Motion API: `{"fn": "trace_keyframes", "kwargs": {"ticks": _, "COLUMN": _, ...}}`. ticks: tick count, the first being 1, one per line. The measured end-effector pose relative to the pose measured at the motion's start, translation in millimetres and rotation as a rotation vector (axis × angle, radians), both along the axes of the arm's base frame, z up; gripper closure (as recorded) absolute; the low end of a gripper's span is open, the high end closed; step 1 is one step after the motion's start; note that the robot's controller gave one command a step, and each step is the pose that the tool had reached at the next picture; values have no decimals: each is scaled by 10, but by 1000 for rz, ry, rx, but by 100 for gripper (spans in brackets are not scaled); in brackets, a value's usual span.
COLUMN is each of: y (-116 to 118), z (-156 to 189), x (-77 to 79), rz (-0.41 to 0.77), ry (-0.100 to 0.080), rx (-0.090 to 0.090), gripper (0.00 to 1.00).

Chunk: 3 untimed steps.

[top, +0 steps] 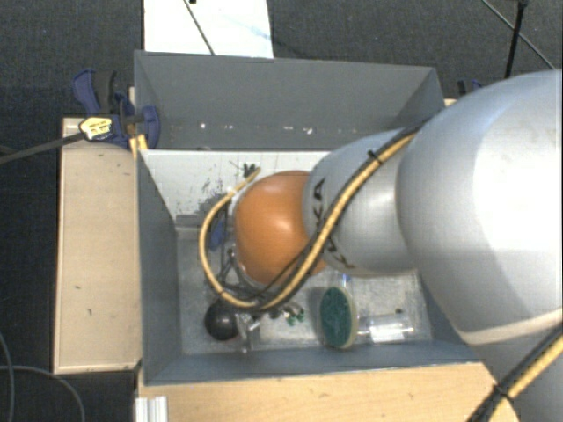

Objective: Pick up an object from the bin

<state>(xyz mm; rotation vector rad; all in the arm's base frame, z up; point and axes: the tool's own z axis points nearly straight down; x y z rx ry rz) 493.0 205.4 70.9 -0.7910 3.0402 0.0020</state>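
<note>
Silver arm link [475, 209] is seen nearest, entering from the right, with its orange wrist cover [268, 227] over the floor of the grey metal bin [158, 262]. Dark carpet [70, 25] is seen around. End effector [244, 323] is positioned low at the front-left corner; open or closed cannot be told. Black ball [220, 322] is located just beside it, view-left. Green disc [335, 316] and clear plastic piece [387, 330] are located apart, view-right.
</note>
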Motion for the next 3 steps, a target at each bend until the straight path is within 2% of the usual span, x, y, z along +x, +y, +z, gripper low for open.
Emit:
{"fn": "trace_keyframes", "kwargs": {"ticks": 1, "y": 11, "z": 955, "x": 20, "rz": -6, "ry": -9, "rx": 3, "gripper": 100}}
{"fn": "trace_keyframes", "kwargs": {"ticks": 3, "y": 20, "z": 1287, "x": 39, "rz": -13, "ry": -5, "rx": 1, "gripper": 100}}
